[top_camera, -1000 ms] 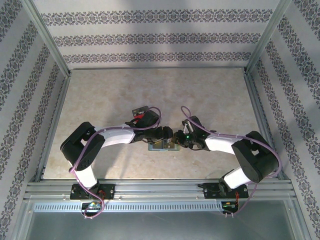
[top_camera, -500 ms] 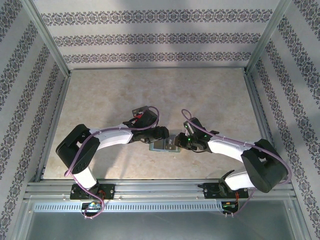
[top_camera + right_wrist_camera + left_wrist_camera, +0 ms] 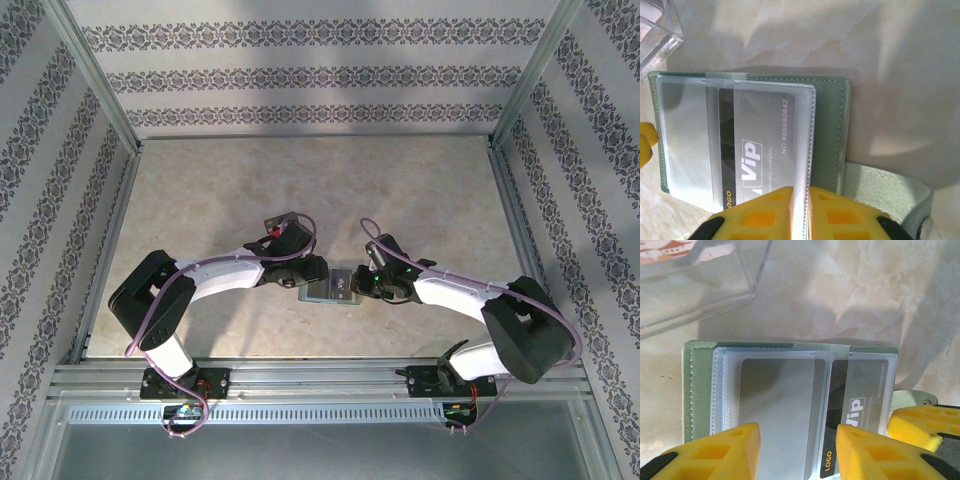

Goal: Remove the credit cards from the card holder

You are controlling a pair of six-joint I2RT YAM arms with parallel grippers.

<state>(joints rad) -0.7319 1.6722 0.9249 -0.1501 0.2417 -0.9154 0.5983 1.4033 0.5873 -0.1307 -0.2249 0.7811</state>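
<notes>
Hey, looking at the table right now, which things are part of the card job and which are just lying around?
Part of the job: card holder, lying open; dark Vip card tucked inside it; right end effector pinching its clear sleeve.
Just lying about: clear plastic tray, apart from the holder.

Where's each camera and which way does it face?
Top external: above and behind the bases, facing down at the table; both arms meet over the card holder.
Left wrist: on the left arm, facing down at it; left claw open below.
Right wrist: facing down too; right claw pinches its clear sleeve.
Shared: both wrist views show the dark card.
</notes>
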